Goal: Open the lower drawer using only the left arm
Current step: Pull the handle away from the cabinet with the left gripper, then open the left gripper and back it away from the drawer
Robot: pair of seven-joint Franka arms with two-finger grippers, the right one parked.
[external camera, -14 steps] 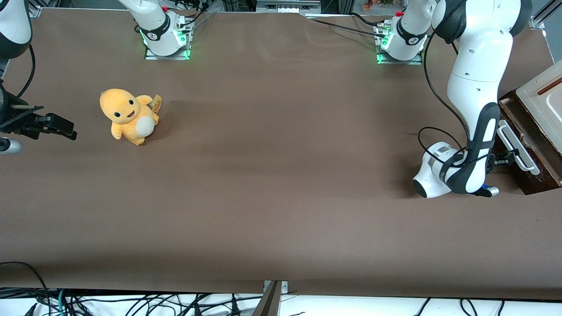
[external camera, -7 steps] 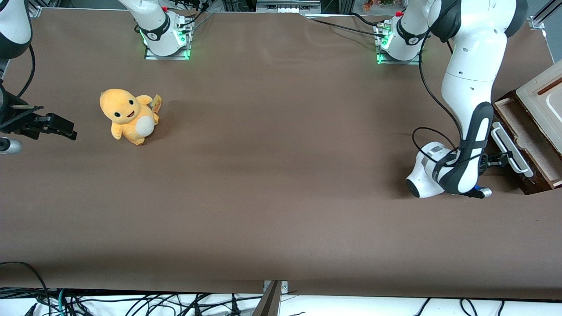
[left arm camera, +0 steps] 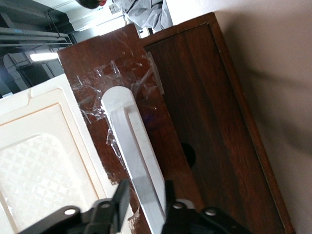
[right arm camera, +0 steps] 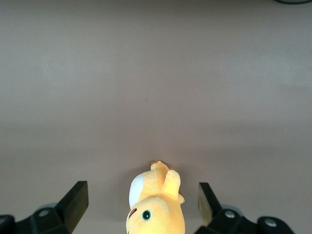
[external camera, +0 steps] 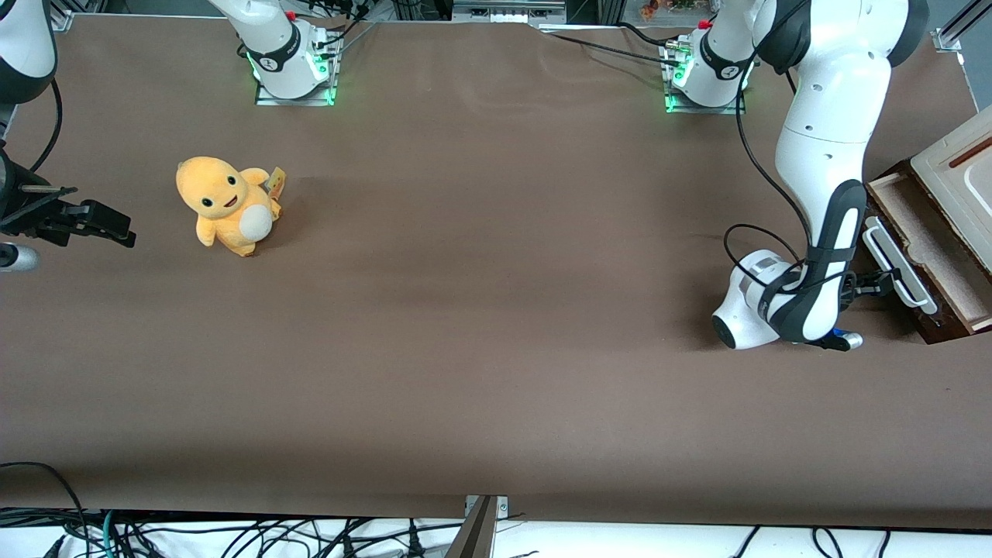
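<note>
At the working arm's end of the table, we clamp our black two-finger gripper (left arm camera: 145, 207) on the long whitish bar handle (left arm camera: 135, 157) between its jaws, the rigid dark brown wooden lower drawer (external camera: 918, 246) partly out and likely sliding stiffly.
</note>
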